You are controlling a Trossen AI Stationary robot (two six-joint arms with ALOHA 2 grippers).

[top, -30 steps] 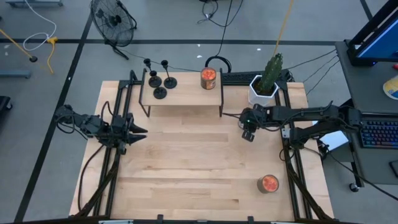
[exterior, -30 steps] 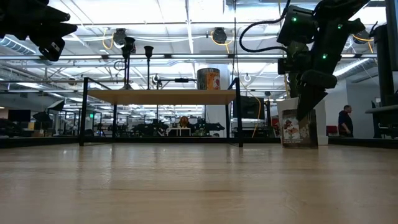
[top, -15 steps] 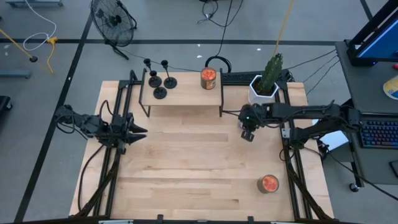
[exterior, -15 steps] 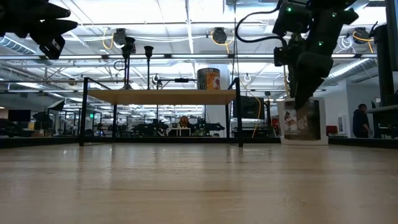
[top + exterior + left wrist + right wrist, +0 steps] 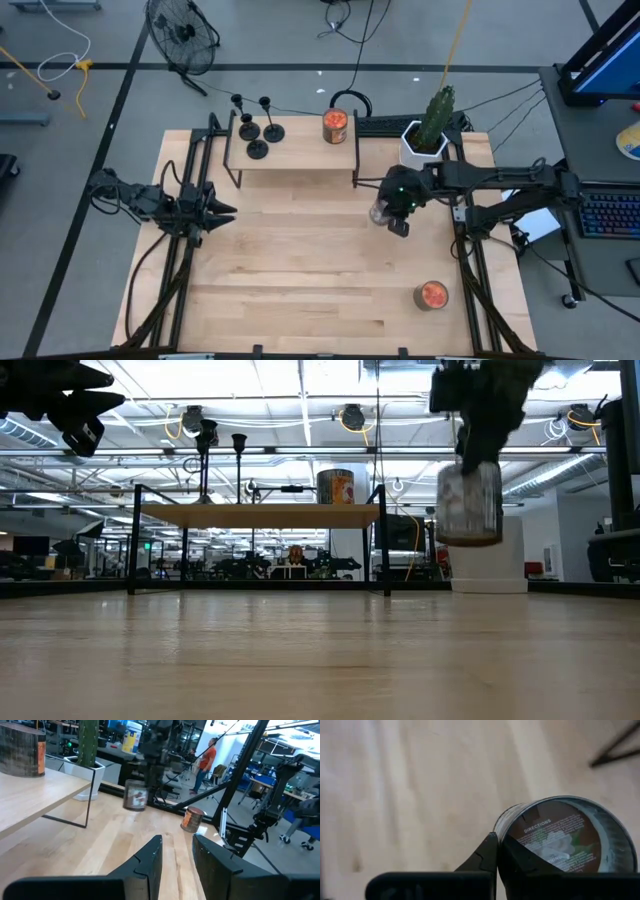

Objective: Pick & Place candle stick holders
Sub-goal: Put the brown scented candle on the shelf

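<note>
Three matte-black candle stick holders [image 5: 257,140] stand on their disc bases at the left end of a small wooden shelf [image 5: 300,158] at the table's far side. Their stems also show in the low view [image 5: 222,445]. No gripper is near them. My right gripper [image 5: 398,222] is shut on a round candle jar [image 5: 470,505], right of the shelf and in front of the white pot. My left gripper [image 5: 222,210] is open and empty by the table's left edge; its two fingers show apart in the left wrist view [image 5: 177,857]. My right gripper holds the candle jar by its wall [image 5: 502,837] at one side. One finger [image 5: 489,854] lies outside the wall and the other dark finger covers part of the labelled round face. The fingers come from above. The jar hangs roughly upright, clear of the table.
A printed candle tin [image 5: 335,126] stands at the shelf's right end, and another [image 5: 432,295] stands near the table's front right. A cactus in a white pot [image 5: 425,140] stands at the far right. People show in the room beyond the table.
My right gripper has taken the candle jar from the table in front of the white pot and lifted it clear. It has carried the jar a little toward the table's left and near edges.
</note>
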